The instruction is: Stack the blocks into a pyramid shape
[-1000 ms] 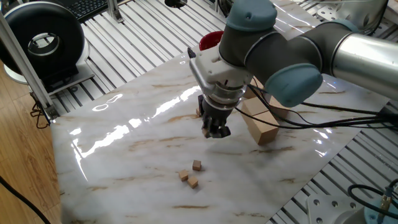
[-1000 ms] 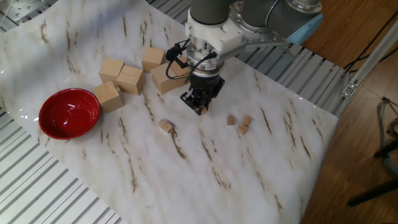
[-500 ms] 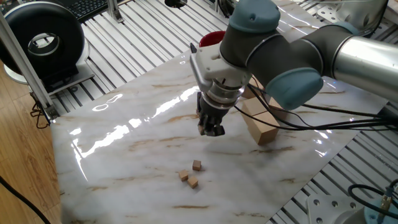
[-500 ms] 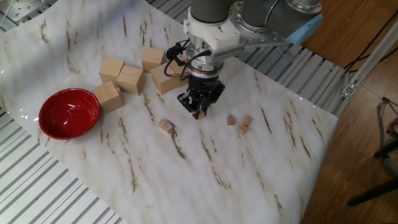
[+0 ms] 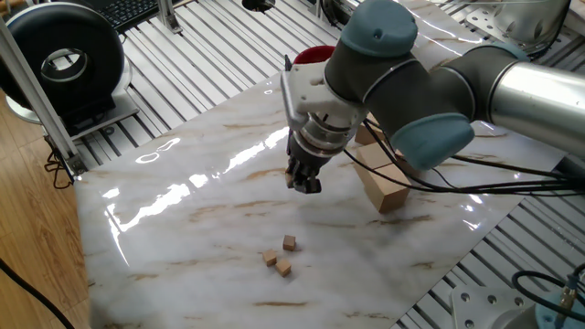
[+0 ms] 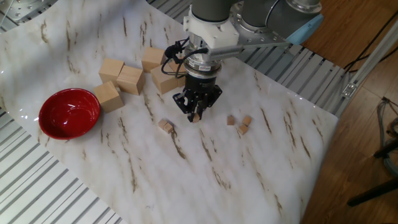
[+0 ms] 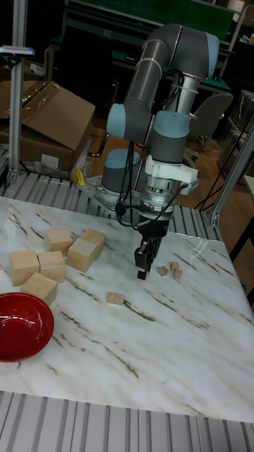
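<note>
Above marble table (image 6: 261, 180), pincer (image 6: 195, 114) grasping tiny cube (image 6: 194, 117); no readable writing visible.

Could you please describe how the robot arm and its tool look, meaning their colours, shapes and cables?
The silver-grey tubular robot arm has rounded blue-grey joint caps. Its wrist ends in a white block, then a ribbed metallic ring. The small black two-finger tool hangs below. Thin black cables run along the arm and loop beside the wrist.
</note>
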You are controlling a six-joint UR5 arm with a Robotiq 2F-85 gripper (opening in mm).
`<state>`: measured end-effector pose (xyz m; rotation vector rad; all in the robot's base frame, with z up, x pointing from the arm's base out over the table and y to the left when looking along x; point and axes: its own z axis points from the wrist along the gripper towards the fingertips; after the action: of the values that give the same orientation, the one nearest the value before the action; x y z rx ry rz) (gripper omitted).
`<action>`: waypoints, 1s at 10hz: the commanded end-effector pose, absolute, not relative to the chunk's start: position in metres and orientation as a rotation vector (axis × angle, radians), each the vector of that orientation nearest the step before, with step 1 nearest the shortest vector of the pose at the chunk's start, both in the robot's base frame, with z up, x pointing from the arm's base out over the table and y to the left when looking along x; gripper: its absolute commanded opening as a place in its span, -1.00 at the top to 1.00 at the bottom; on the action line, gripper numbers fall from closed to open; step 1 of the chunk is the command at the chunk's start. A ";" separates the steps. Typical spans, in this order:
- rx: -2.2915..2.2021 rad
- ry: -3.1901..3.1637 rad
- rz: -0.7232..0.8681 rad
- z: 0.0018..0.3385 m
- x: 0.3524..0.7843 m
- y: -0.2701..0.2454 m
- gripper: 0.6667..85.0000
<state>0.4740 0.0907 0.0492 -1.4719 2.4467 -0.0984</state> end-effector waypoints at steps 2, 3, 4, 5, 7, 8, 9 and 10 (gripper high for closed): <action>-1.419 2.459 -0.102 0.052 0.479 0.090 0.69; -1.403 2.467 -0.089 0.052 0.478 0.091 0.72; -1.396 2.473 -0.084 0.051 0.477 0.092 0.72; -1.402 2.482 -0.098 0.051 0.476 0.088 0.75; -1.382 2.490 -0.084 0.048 0.477 0.090 0.79; -1.375 2.489 -0.082 0.046 0.479 0.091 0.79; -1.385 2.485 -0.097 0.045 0.481 0.087 0.79; -1.400 2.478 -0.106 0.048 0.487 0.082 0.79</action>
<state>0.4792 0.0867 0.0463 -1.4069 2.4803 -0.1061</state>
